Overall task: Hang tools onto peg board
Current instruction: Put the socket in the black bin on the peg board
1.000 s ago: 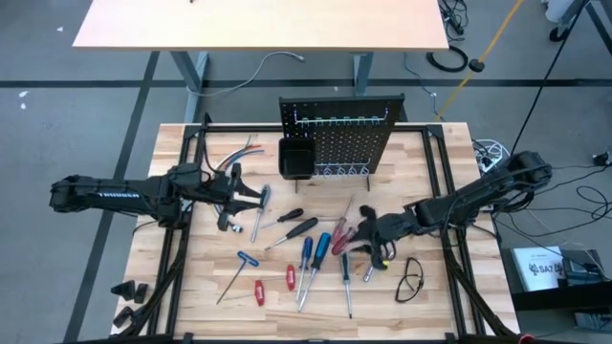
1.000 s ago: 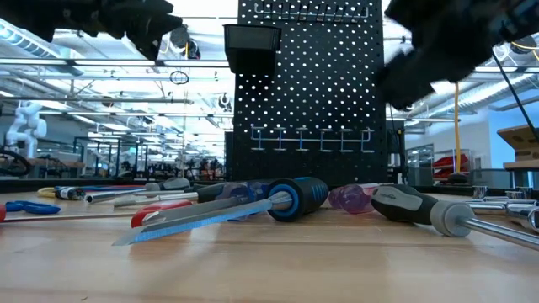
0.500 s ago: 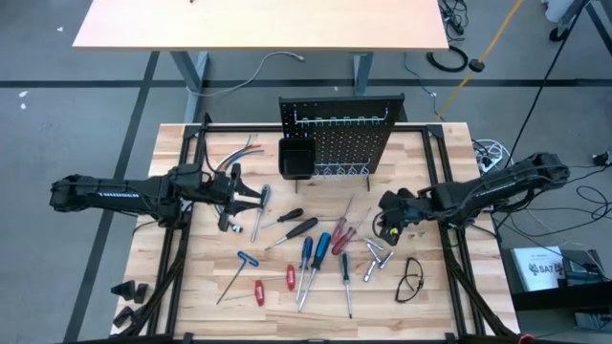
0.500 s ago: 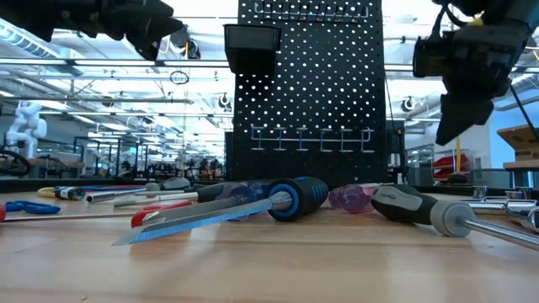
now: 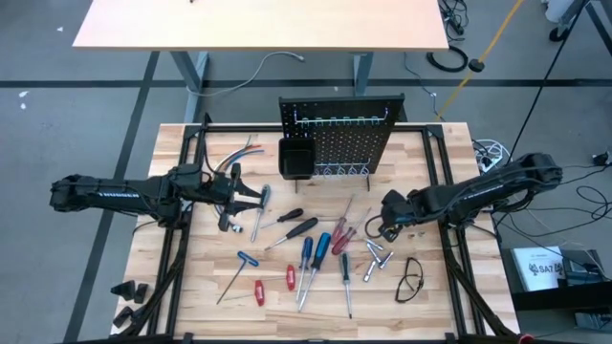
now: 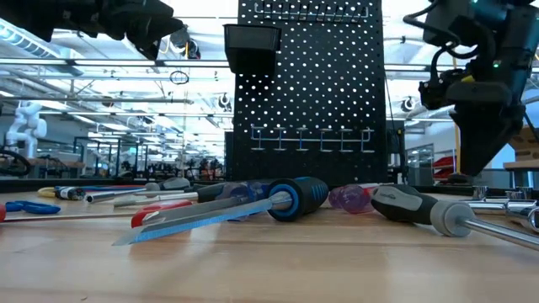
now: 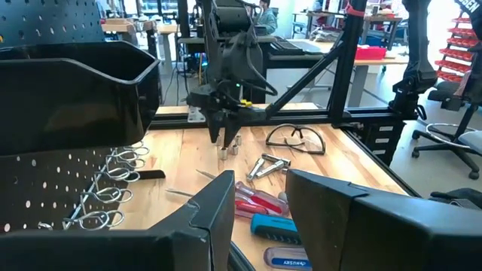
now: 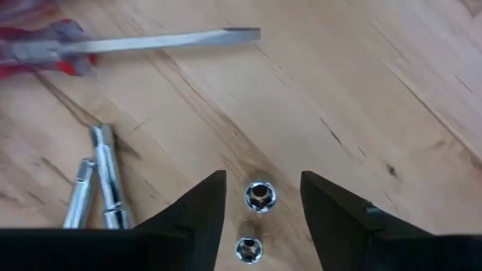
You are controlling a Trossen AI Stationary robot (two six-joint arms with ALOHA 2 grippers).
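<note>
Dark right-gripper (image 8: 258, 197) fingers (image 8: 202, 207) parted, pointing straight down at pale wood, two small silver sockets (image 8: 260, 196) upright between the tips, not gripped. Just beside them, a pair of silver socket extensions (image 8: 105, 181); farther off, a red-handled flat screwdriver (image 8: 143, 42) flat on the boards. From above, right gripper (image 5: 390, 212) poised over the right part of the wooden worktop (image 5: 201, 287), safety glasses (image 5: 410, 279) near it toward the front edge.

Left gripper (image 5: 232, 202) over the left part of the worktop, fingers (image 7: 218, 207) apart with nothing between them, hovering by a grey-handled screwdriver (image 5: 260, 210).

Spread across the middle of the worktop: black-handled screwdrivers (image 5: 298, 229), blue-handled screwdrivers (image 5: 308, 258), short red-handled tools (image 5: 258, 291), a T-handle key (image 5: 239, 269), all lying flat. Bundle of coloured wires (image 5: 234, 153) near the back left.

Black peg board (image 5: 342, 129) upright at the back centre, small black bin (image 5: 295, 159) on its front left, a row of metal hooks (image 6: 307, 139) across it, no tool visible on them.
</note>
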